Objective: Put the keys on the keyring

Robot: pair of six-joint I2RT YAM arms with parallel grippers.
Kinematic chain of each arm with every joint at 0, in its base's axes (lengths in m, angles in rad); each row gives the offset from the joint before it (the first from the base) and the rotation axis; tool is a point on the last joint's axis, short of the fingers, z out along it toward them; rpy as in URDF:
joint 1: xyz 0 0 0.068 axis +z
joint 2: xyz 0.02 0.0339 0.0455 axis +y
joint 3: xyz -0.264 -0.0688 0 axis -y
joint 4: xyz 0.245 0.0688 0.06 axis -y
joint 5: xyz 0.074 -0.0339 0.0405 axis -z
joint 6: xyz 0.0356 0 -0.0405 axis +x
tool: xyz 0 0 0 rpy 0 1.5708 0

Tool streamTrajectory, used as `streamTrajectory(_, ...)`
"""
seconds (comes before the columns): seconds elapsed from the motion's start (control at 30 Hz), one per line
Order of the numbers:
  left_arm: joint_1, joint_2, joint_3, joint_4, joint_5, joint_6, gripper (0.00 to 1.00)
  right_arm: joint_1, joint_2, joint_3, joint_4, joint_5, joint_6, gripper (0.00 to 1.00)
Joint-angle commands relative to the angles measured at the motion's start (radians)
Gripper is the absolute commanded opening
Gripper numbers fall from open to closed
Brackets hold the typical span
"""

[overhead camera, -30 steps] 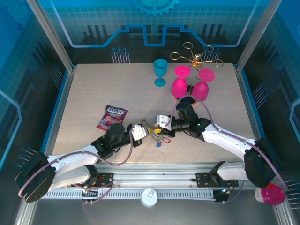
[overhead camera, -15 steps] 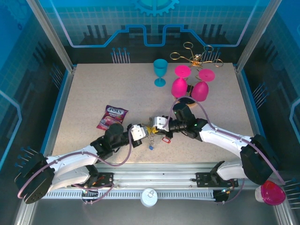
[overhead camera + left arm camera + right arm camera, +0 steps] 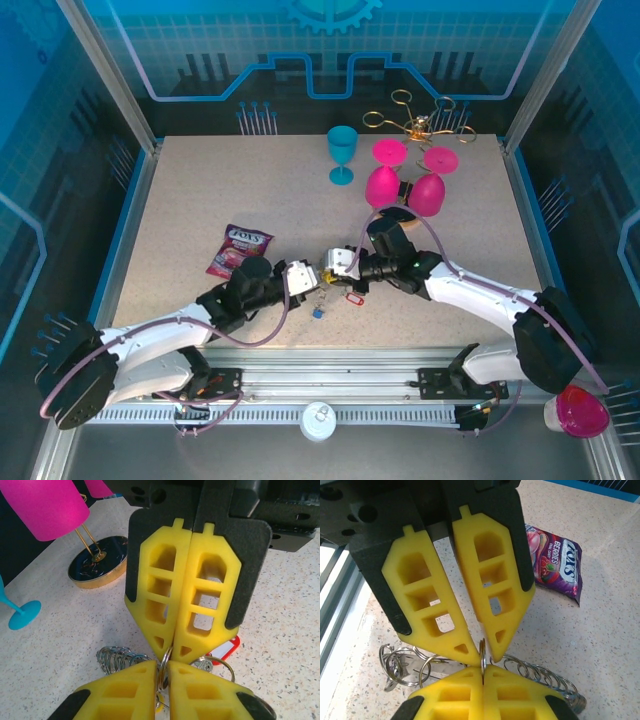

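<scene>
- The left gripper [image 3: 313, 280] and the right gripper [image 3: 330, 271] meet tip to tip above the table [image 3: 200, 190]. They are just right of the candy bag [image 3: 240, 250] and a little nearer the arm bases than it.
- In the left wrist view, the left gripper's yellow pads [image 3: 125, 690] are slightly open around a thin metal ring [image 3: 163, 666], which stands on edge between them.
- The right gripper's pads [image 3: 515, 695] are pressed together on the same ring from the opposite side, but only the right gripper pinches it now.
- I cannot tell whether this ring belongs to a key or to the keyring.
- The keyring [image 3: 116, 658] shows as a silvery coil hanging right under the two sets of fingertips, on the same side of the candy bag as they are.
- A few more loose loops of wire [image 3: 400, 666] hang beside the coil.
- The blue-headed key [image 3: 317, 312] hangs above the table right of the candy bag, closer to the arm bases than the grippers.
- The red-headed key [image 3: 352, 297] lies farther right of the candy bag than the blue one, just beside the right gripper.
- A teal goblet [image 3: 342, 155] stands upright far beyond the candy bag and to its right, with two pink goblets [image 3: 383, 185] farther right again.
</scene>
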Motion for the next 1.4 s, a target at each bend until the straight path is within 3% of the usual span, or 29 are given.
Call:
streamTrajectory(0.0,0.004,0.028,0.027,-0.089,-0.010,0.032,0.02,0.042,0.012,0.052,0.007,-0.054,-0.028,0.00)
streamTrajectory(0.13,0.004,0.017,0.024,-0.089,0.001,0.043,0.00,0.036,-0.005,0.031,0.035,-0.034,-0.001,0.00)
streamTrajectory(0.27,0.004,-0.004,0.003,-0.059,-0.006,0.045,0.00,-0.014,-0.042,-0.023,0.083,-0.031,0.092,0.29)
streamTrajectory(0.37,0.005,-0.017,-0.011,-0.038,-0.010,0.047,0.00,-0.049,-0.080,-0.053,0.076,0.038,0.199,0.38)
streamTrajectory(0.5,0.004,-0.023,-0.021,-0.018,-0.021,0.053,0.00,-0.071,-0.126,-0.051,0.004,0.244,0.379,0.37)
streamTrajectory(0.63,0.004,-0.027,-0.029,0.000,-0.052,0.037,0.00,-0.063,-0.165,-0.055,-0.105,0.553,0.700,0.23)
streamTrajectory(0.73,0.005,-0.029,-0.035,0.019,-0.080,0.023,0.00,-0.042,-0.168,-0.028,-0.276,0.625,0.865,0.20)
streamTrajectory(0.93,0.004,-0.030,-0.034,0.024,-0.075,0.020,0.00,0.019,-0.041,0.024,-0.499,0.598,1.043,0.21)
streamTrajectory(1.1,0.004,-0.034,-0.036,0.026,-0.065,0.022,0.00,0.074,0.072,0.058,-0.484,0.546,1.101,0.30)
streamTrajectory(1.37,0.004,-0.067,-0.035,-0.033,-0.049,0.046,0.00,0.085,0.065,-0.036,-0.221,0.472,0.836,0.34)
